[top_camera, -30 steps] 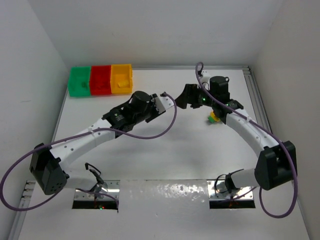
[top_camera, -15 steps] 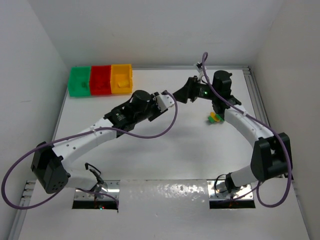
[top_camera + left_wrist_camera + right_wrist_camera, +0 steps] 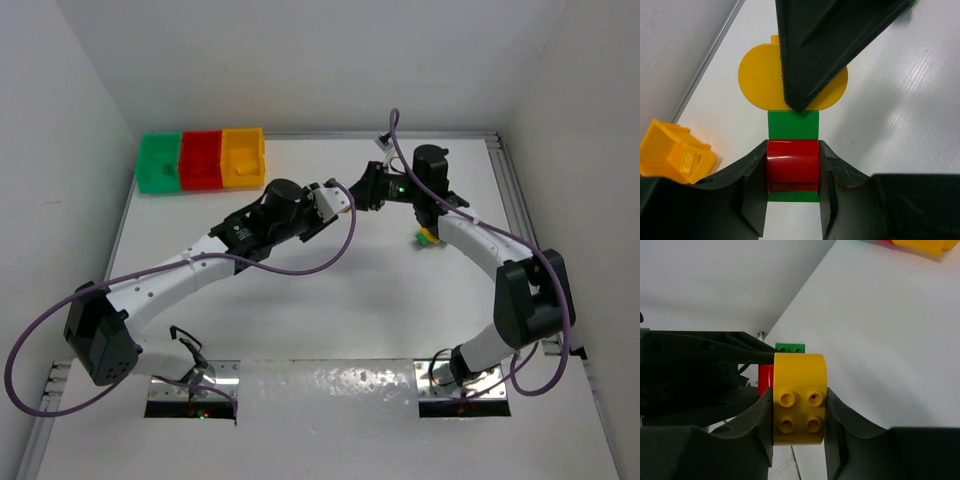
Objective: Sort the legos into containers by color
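Note:
Three legos are joined in a stack held above the table. My left gripper (image 3: 792,148) is shut on the red lego (image 3: 792,167) at one end. A green lego (image 3: 793,125) sits in the middle, and a round-sided yellow lego (image 3: 799,405) forms the far end. My right gripper (image 3: 799,395) is shut on that yellow lego, its fingers (image 3: 830,45) meeting the stack head-on. From above, the two grippers (image 3: 352,194) touch tips mid-table. The containers stand joined at the back left: green (image 3: 159,163), red (image 3: 201,160), yellow (image 3: 243,157).
A small clump of yellow and green legos (image 3: 428,236) lies on the table beside the right arm. The yellow container's corner (image 3: 675,150) shows at the left wrist view's lower left. Walls close in the left, back and right sides.
My right gripper swung left to meet the left gripper and shut on the yellow end of the stack. The left arm kept its hold on the red lego.

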`<state>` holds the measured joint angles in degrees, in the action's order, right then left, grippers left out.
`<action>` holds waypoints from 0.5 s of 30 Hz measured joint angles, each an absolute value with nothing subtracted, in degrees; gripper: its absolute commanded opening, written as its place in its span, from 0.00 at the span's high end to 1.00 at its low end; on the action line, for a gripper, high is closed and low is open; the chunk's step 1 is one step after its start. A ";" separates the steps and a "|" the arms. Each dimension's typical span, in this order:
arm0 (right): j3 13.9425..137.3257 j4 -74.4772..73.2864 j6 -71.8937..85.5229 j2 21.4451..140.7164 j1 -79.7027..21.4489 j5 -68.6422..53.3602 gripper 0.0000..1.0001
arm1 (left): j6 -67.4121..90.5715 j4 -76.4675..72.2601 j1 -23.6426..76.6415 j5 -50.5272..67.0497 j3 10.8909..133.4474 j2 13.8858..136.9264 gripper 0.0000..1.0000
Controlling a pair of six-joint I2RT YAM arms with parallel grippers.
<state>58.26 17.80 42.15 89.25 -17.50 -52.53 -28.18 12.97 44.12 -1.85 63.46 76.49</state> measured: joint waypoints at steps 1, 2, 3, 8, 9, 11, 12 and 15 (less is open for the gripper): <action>58.19 17.93 42.26 89.25 -17.50 -52.64 1.00 | -28.16 12.97 44.12 -1.85 63.46 76.53 1.00; 58.17 17.98 42.30 89.23 -17.50 -52.64 1.00 | -28.18 13.02 44.12 -1.85 63.46 76.55 1.00; 58.17 18.00 42.33 89.23 -17.50 -52.64 1.00 | -28.21 13.08 44.12 -1.85 63.46 76.55 1.00; 57.49 16.58 41.47 88.38 -17.26 -51.37 1.00 | -27.92 12.60 43.88 -1.61 62.52 76.55 1.00; 57.30 15.55 40.93 87.99 -17.17 -50.74 1.00 | -27.57 12.36 43.66 -1.02 62.11 76.58 1.00; 56.97 13.47 39.29 86.91 -16.16 -48.58 1.00 | -26.65 14.02 42.89 -0.36 61.30 76.51 1.00; 56.93 12.82 38.76 86.50 -15.07 -47.55 1.00 | -26.26 15.20 42.24 -0.01 60.86 76.51 1.00; 56.93 11.70 37.41 85.54 -11.55 -44.66 1.00 | -25.08 18.37 40.91 0.73 59.77 76.58 1.00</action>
<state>56.93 11.70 37.41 85.54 -11.55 -44.66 -25.08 18.37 40.91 0.73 59.77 76.58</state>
